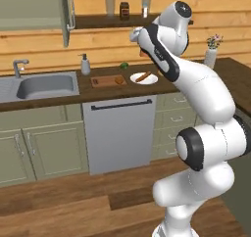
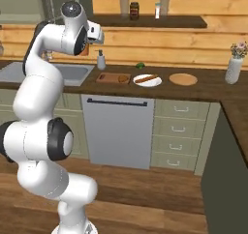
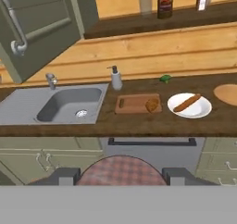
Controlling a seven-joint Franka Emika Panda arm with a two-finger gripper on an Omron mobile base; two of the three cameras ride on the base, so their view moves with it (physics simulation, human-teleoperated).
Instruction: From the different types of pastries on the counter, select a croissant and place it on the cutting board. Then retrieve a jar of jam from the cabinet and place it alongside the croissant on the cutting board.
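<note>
The dark wood counter (image 3: 139, 121) is viewed from well back, with the grey-green wall cabinet (image 3: 41, 28) hanging open above the steel sink (image 3: 55, 105). The croissant (image 3: 152, 104) has been set on the cutting board (image 3: 132, 103), just beside a white plate (image 3: 190, 108) bearing the stick-shaped pastry (image 3: 187, 102). The gripper (image 3: 121, 172) is seen clamped on a red-checked lid, judged the jam jar (image 3: 121, 171), raised high for carrying to the board.
</note>
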